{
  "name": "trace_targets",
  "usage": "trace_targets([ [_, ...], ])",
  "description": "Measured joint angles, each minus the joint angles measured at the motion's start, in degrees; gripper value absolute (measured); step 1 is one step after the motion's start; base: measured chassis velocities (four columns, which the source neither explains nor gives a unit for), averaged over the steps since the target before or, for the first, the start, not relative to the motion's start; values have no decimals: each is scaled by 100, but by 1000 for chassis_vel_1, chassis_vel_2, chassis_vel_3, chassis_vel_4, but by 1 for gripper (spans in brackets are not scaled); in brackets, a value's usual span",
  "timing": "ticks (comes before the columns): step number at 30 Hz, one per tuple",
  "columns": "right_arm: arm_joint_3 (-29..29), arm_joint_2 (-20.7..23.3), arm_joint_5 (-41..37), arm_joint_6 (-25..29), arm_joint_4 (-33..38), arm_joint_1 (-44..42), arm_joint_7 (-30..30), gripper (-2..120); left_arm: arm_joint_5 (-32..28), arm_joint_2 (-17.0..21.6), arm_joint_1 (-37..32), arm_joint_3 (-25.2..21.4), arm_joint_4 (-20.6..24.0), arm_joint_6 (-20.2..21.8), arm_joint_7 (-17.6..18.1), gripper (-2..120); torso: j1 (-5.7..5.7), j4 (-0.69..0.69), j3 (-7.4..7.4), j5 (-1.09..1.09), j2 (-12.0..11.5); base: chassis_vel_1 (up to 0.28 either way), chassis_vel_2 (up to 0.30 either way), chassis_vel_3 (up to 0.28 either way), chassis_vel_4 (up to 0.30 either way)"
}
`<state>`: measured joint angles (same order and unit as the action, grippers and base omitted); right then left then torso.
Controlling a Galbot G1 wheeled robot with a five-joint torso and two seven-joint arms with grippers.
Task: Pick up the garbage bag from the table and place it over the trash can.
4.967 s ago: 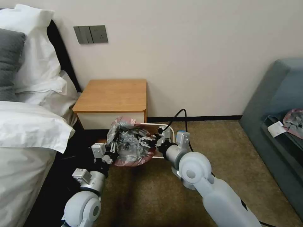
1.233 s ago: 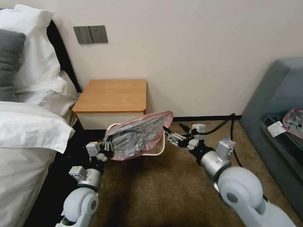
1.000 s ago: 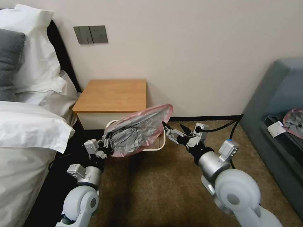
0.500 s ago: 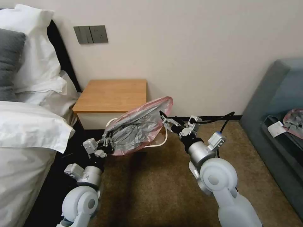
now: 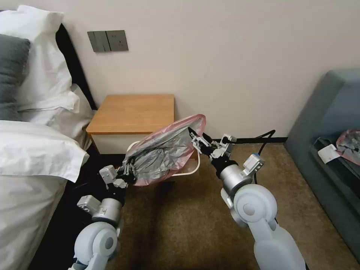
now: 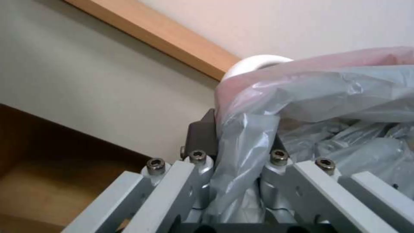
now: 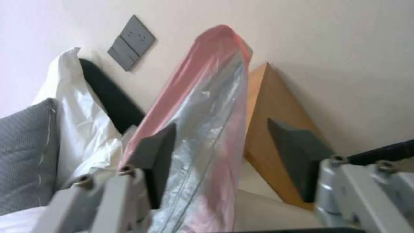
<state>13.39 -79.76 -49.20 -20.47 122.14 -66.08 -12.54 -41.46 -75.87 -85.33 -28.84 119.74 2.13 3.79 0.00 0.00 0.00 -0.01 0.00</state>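
The thin, wrinkled, translucent grey plastic garbage bag with a pink-red rim (image 5: 165,152) is off the table and held in the air, stretched at a slant above the small cream-beige rectangular plastic trash can (image 5: 192,170). The can stands on the brown carpet (image 5: 195,221), just in front of the small square nightstand table with an orange-brown wooden top (image 5: 135,112). The bag's near-left end sits low and its far-right end rises well above the can's rolled rim.

Left gripper (image 5: 126,173): at the bag's near-left end, low, near the can's left side. In the left wrist view its fingers (image 6: 196,165) are clamped together on a gathered fold of the grey film (image 6: 241,152), with the can's rim (image 6: 254,63) showing just beyond.

Right gripper (image 5: 195,139): at the bag's raised far-right end. In the right wrist view its two dark pads (image 7: 157,155) stand spread apart, with the bag's pink-rimmed edge (image 7: 207,106) lying between them and against the one pad; the other pad stands clear of the film.

A white-sheeted bed with pillows (image 5: 33,150) lies to the left.
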Motion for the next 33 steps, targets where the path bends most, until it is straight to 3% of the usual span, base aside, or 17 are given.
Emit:
trace_targets([
  [2, -16, -19, 51, 1, 10, -26, 10, 43, -17, 1, 17, -2, -12, 0, 17, 10, 0, 0, 0, 0, 0, 0, 0, 0, 0],
  [15, -60, -18, 256, 5, 120, -113, 73, 0, -21, 6, 76, 20, -62, 16, 37, 10, 0, 0, 0, 0, 0, 0, 0, 0, 0],
  [28, -67, 15, 276, -13, 296, -217, 32, 0, -56, 1, 151, -34, -97, 21, 60, 10, 0, 0, 0, 1, 0, 0, 0, 0, 0],
  [33, -36, 110, 364, -458, 770, -475, -374, 0, -230, 2, 241, -82, -104, 52, 93, 10, 0, 0, 0, 1, 0, 0, 0, 0, 0],
])
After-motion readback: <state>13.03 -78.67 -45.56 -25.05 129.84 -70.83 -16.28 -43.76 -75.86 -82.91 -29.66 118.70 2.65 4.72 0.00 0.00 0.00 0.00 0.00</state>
